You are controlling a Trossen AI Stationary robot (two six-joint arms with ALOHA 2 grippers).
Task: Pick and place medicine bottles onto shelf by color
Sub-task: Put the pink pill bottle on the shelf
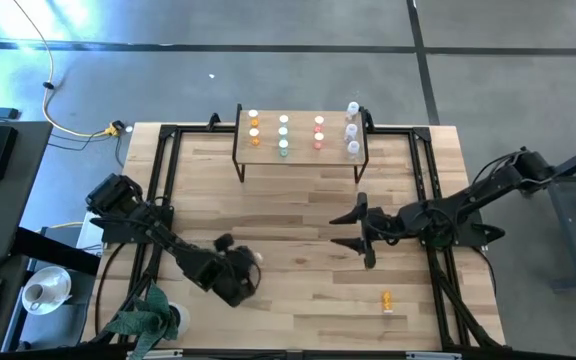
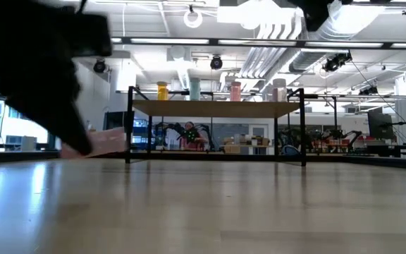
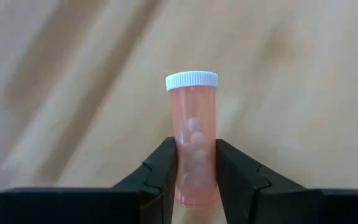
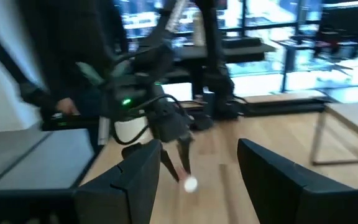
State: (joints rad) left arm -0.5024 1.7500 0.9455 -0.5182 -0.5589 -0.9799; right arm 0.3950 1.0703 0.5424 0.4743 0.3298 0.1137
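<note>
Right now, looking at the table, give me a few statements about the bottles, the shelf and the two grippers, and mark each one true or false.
1. The left gripper is shut on a pink bottle with a white cap. True.
2. The right gripper holds an orange bottle. False: its fingers are open and empty, out over the middle of the table.
3. The shelf carries no bottles. False: bottles stand on it in columns by colour, namely orange, green, red and clear.
4. An orange bottle lies on the table, near its front edge on the right arm's side. True.
5. The held bottle has no cap. False: the white cap is on.
</note>
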